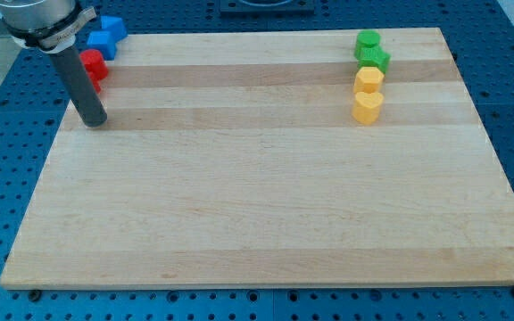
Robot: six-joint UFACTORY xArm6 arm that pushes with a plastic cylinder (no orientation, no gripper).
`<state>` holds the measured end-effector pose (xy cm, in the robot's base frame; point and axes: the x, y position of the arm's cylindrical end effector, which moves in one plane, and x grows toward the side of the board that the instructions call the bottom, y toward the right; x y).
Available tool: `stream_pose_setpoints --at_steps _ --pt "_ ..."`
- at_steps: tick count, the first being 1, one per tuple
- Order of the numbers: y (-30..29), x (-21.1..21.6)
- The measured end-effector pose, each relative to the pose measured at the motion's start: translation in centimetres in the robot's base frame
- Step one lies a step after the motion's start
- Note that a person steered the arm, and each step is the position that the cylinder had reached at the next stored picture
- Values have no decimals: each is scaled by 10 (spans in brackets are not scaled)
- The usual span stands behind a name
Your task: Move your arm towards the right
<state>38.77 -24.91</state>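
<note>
My tip (94, 121) rests on the wooden board (266, 214) near the view's left edge, holding nothing, just below the red block (94, 66). The rod is rigid; the path rightward looks unobstructed.

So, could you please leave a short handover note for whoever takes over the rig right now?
My tip rests on the wooden board near its top-left corner, just below the red blocks. Two blue blocks sit at the corner beyond them.
At the view's top right, a column: green block, green star, yellow block, yellow heart.
Done: nothing evident, as the tip is at the far left.
Left: slide the arm towards the view's right; no block lies directly on that line.
</note>
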Motion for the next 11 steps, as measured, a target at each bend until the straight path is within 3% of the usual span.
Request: stream_pose_setpoints --at_steps 9,10,11 --pt "-2 1" --pt "45 16" --pt "146 44"
